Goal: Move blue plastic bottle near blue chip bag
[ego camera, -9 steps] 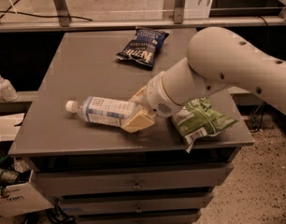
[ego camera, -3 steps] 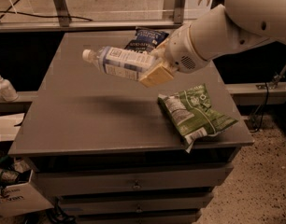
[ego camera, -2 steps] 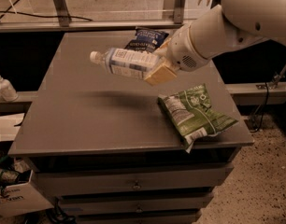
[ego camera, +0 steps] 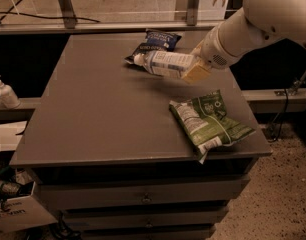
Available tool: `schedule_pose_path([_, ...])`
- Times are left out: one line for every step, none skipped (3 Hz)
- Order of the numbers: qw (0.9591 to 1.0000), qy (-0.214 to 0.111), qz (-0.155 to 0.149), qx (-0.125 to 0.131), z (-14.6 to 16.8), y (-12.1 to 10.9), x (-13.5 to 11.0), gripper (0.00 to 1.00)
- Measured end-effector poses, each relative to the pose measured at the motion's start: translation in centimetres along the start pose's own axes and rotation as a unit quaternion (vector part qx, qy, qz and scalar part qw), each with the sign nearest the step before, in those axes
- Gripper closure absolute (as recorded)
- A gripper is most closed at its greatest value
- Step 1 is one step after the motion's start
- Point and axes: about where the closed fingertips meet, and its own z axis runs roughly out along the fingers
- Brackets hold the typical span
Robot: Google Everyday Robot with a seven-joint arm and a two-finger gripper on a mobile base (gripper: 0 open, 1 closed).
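Gripper (ego camera: pixel 195 70) clenched on bottle (ego camera: pixel 163 62), held sideways, cap left, over counter (ego camera: pixel 103 119) by far edge, just before chip bag (ego camera: pixel 157 38); lower gently, release beside bag, not atop it.

Dim scene with a warm brown cast. Light falls from above: my pale arm (ego camera: pixel 253 24), far right, is the brightest surface. My gripper (ego camera: pixel 194 70), clasped on the blue plastic bottle (ego camera: pixel 162 62) above the table (ego camera: pixel 93 114), throws a soft shadow beneath. The near drawers (ego camera: pixel 143 199) lie in deep shade.
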Motion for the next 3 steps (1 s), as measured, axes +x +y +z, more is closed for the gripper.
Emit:
schedule_pose_path([0.9991, 0.018, 0.027, 0.029, -0.4, -3.1, 3.4, 1.00])
schedule_pose_path([0.9986, 0.015, 0.035, 0.037, 0.0, -4.5, 4.5, 1.00])
schedule_pose_path([0.9991, 0.007, 0.033, 0.026, 1.5, -4.6, 4.4, 1.00])
